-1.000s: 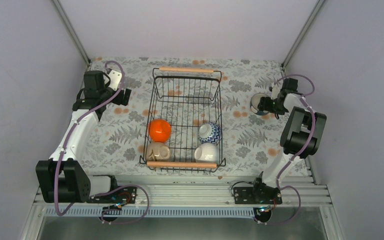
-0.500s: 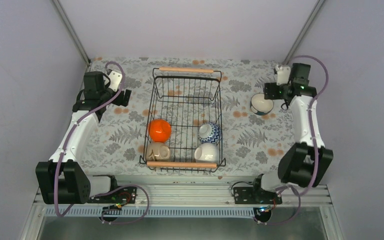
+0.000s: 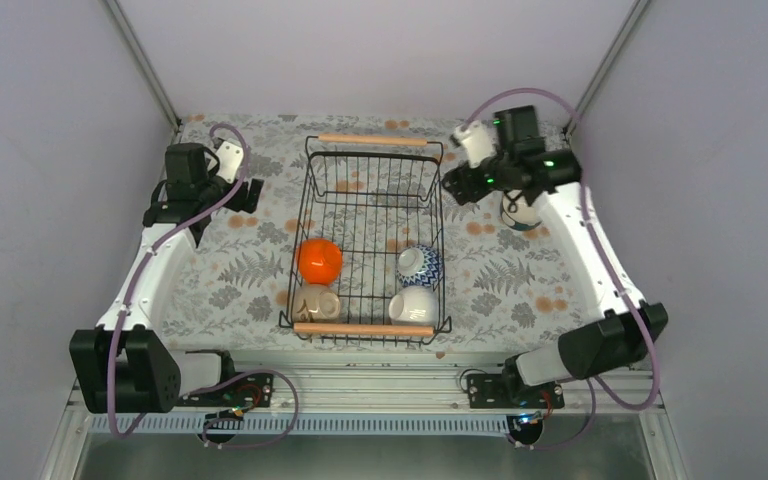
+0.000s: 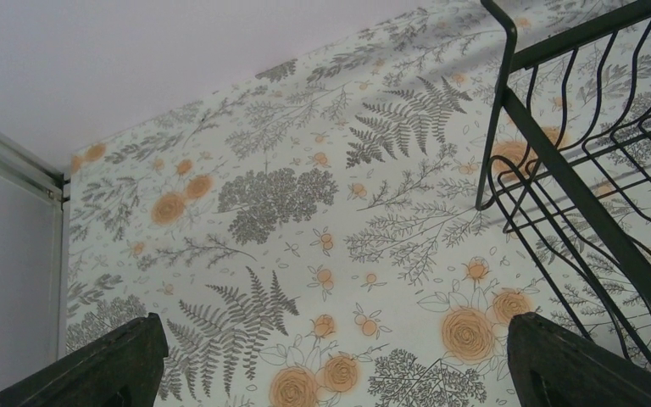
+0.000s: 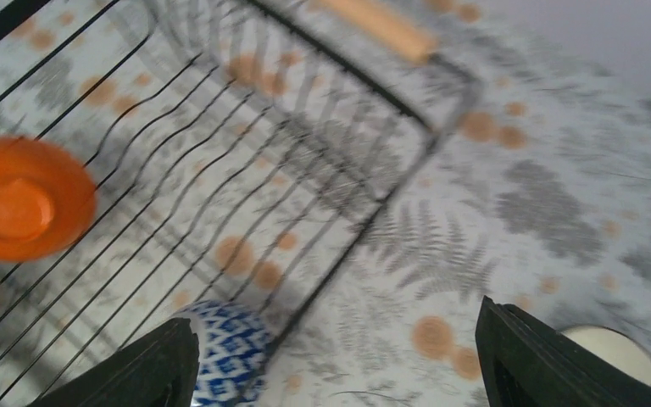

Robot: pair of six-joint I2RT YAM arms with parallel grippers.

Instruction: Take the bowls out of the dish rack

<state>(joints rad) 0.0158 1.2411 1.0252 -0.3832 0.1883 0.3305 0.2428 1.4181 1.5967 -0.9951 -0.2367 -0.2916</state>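
Plainly left hand (image 4: pixel 332 352) and right hand (image 5: pixel 332 356) gape empty; round glossy bowls (image 3: pixel 319 260) sit in the black wire rack (image 3: pixel 364 329).

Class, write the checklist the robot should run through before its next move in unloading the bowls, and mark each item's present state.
1. Right gripper open and empty: ok.
2. Left gripper open and empty: ok.
3. Teal bowl set on the table, outside the dish rack: ok.
4. Every bowl out of the dish rack: not ok; orange bowl, beige bowl, blue-and-white bowl and white bowl sit inside.
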